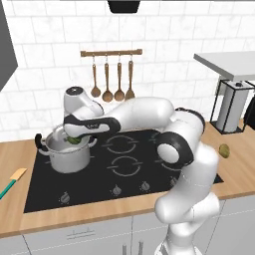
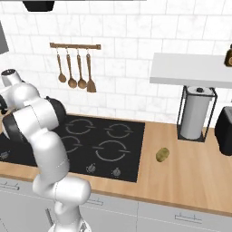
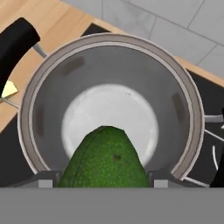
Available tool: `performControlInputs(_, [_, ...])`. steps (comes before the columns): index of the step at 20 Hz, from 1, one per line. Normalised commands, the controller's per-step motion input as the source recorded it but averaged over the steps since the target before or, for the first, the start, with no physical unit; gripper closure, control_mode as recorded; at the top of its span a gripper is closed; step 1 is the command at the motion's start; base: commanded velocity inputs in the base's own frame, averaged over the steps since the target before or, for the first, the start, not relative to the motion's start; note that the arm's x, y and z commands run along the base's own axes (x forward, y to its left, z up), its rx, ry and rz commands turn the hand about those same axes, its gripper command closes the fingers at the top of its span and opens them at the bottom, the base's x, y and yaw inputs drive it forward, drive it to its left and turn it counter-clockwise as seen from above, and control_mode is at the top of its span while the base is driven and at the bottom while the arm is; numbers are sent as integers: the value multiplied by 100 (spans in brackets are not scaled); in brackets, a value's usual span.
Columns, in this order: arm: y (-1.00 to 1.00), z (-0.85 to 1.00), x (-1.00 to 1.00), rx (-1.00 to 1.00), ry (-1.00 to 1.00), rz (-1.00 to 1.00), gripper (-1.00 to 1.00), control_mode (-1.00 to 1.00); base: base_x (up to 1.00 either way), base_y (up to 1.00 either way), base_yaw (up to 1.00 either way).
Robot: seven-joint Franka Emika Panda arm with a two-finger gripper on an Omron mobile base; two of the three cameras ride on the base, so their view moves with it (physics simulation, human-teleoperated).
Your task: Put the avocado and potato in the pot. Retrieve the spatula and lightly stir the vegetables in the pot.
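The gripper [image 1: 74, 140] hangs directly over the pot [image 1: 68, 158], its jaws part-way apart and clamped on the avocado [image 3: 104, 159], which fills the gap between the 2 fingers. In the hand view the dark green fruit sits above the pot's bare steel floor, inside the ring of the rim, so it is held in the air and not yet resting on the bottom.

Taking the pot as the landmark and going from largest to smallest: the wooden counter [image 1: 15, 159] runs under everything, and the pot stands on the black cooktop [image 1: 129, 169] set into it, on the single burner at the cooktop's left end. Behind the pot rises the white tiled wall [image 1: 50, 45]. To the pot's right, past the cooktop, a paper towel roll [image 2: 195, 113] stands upright in a black wire frame under a grey shelf [image 2: 195, 70]. Above and to the right of the pot, a wooden rail [image 1: 111, 52] carries 4 brown wooden utensils [image 1: 112, 82] hanging side by side. The spatula [image 1: 11, 182] lies flat on the counter to the pot's left and nearer the front edge, well apart from the pot, tan blade pointing toward the wall. The potato [image 2: 162, 155] lies on the bare counter well to the pot's right, just beyond the cooktop's right edge.
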Motion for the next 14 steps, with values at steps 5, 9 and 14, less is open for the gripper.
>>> performControlInputs(5, [13,-25,18,-4,0,-5,100,-100,0,0,0])
performControlInputs(9, [1,-26,33,-1,0,-1,100,-100,0,0,0])
performControlInputs(14, [0,-27,36,0,0,0,100,-100,0,0,0])
